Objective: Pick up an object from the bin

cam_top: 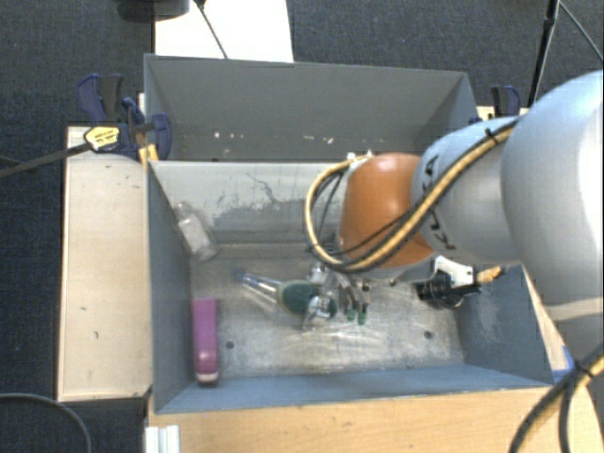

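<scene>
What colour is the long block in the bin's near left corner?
The long block is pinkish purple; the camera view shows it best.

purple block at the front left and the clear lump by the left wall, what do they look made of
Purple block: probably plastic or foam, matt; even flat colour with no glints. Clear lump: likely thin clear plastic, glossy; the grey bin wall shows through it, with whitish highlights. Neither is certain.

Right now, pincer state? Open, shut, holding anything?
Pincer: cannot be told. It sits low beside the teal-headed thing in the middle of the bin.
</scene>
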Robot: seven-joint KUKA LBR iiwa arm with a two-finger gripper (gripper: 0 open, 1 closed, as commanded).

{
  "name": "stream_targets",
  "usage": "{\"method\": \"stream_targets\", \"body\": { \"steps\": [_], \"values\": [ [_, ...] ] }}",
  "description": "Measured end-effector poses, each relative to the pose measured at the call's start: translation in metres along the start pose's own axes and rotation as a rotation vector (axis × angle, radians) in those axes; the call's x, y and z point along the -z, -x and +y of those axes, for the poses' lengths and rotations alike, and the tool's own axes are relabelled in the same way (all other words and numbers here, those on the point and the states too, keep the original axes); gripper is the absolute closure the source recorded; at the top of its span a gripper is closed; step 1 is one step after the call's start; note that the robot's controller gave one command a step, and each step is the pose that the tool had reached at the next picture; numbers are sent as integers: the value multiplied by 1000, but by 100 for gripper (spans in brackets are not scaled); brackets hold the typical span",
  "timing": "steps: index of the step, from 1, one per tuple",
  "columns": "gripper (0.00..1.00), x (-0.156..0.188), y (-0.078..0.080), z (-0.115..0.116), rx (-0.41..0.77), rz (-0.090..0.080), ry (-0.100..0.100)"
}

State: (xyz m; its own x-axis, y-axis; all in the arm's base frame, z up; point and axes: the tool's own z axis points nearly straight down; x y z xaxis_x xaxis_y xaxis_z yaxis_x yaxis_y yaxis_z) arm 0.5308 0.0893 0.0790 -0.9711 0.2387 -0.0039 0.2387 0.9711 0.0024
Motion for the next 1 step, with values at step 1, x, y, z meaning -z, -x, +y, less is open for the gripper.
{"method": "stream_targets", "body": {
  "steps": [1],
  "values": [
    [100,164,5,0,-54,-5,1]
  ]
}}
